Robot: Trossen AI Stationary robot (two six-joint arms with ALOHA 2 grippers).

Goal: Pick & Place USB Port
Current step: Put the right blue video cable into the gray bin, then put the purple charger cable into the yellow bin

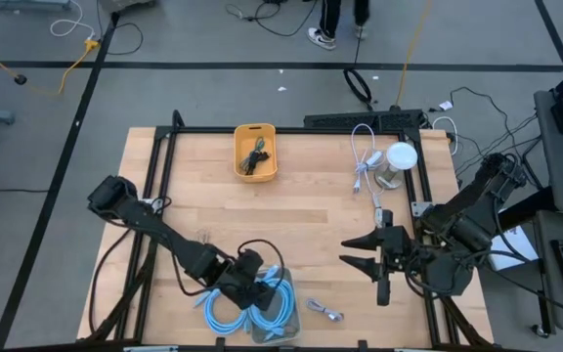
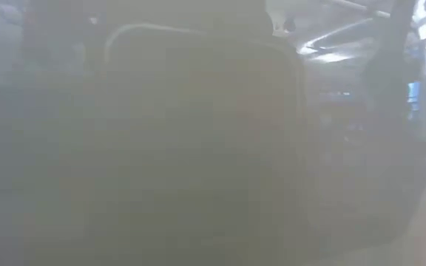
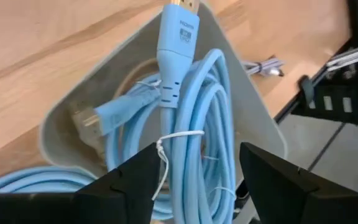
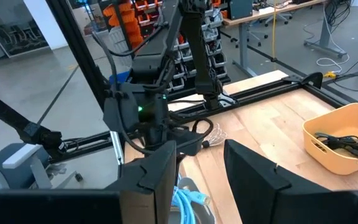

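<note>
Left gripper (image 3: 194,180) over the grey tray (image 3: 253,106), near the tabletop's front edge.
Its fingers stand open astride the light-blue cable (image 3: 194,155); next, I'd judge, they close. Right gripper (image 1: 367,256) waits, fingers parted.

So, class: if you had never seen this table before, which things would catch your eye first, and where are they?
The light blue coiled cables stand out first, lying in and beside a grey tray at the table's near edge, with the left gripper open right above them. Next comes the yellow bin of dark cables at the far middle. The right gripper hangs open over bare wood on the right.
</note>
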